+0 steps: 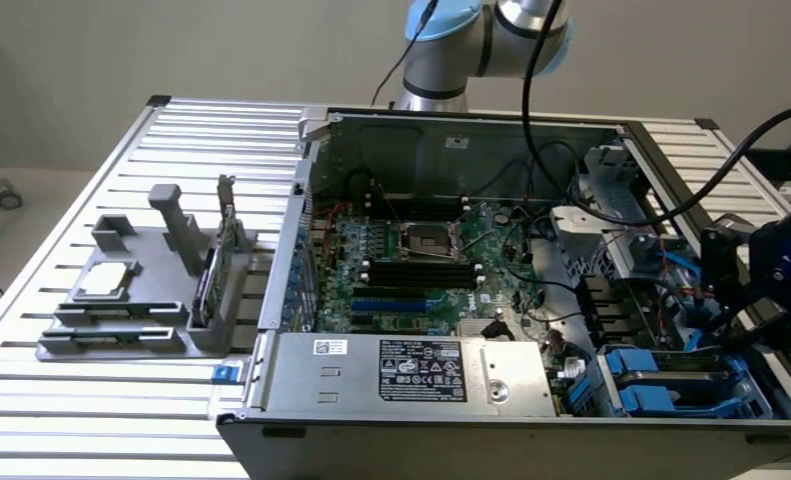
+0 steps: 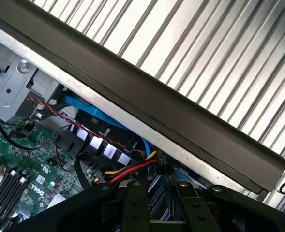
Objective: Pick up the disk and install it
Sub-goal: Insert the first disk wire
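In the exterior view my dark gripper [image 1: 758, 300] hangs low over the drive bay [image 1: 662, 385] at the front right corner of the open computer case [image 1: 409, 385]. In the wrist view its two black fingers [image 2: 135, 208] stand a little apart, holding nothing. Just beyond the fingertips lie red, yellow and black power wires [image 2: 132, 169] and the case's dark side wall [image 2: 181, 116].
Blue carriers [image 1: 635, 372] sit in the bay under the gripper. The motherboard [image 1: 415, 265] and power supply [image 1: 409, 372] take up the case's middle and front. A grey fixture [image 1: 115, 330] on the slatted table holds a small silver chip [image 1: 108, 282] and an upright green card [image 1: 211, 280].
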Controlling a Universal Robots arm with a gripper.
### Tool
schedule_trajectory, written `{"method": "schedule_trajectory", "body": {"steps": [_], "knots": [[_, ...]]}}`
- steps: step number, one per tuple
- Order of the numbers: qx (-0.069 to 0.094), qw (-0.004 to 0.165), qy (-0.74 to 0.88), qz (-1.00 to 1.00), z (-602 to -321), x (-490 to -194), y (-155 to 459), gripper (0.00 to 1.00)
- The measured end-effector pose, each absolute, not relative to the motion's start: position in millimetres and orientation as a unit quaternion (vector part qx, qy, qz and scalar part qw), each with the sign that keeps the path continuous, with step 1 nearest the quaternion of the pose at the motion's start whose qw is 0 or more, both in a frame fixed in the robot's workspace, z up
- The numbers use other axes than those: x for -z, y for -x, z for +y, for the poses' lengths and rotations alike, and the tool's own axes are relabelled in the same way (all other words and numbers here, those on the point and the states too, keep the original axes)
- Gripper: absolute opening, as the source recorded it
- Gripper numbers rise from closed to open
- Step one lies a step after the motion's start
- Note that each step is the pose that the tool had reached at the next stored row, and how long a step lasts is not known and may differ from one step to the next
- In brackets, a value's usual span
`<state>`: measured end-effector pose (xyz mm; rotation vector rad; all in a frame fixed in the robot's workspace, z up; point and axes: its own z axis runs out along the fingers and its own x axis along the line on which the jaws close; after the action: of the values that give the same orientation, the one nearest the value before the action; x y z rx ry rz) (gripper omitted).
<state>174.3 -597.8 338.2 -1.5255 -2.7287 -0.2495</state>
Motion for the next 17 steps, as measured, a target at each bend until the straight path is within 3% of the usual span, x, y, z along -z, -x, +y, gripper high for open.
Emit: {"method": "schedule_trajectory", "body": {"steps": [17], "knots": [[0.074,0.005,0.500,-0.863,-599.2,-340.5,-173.1,0.28]]}}
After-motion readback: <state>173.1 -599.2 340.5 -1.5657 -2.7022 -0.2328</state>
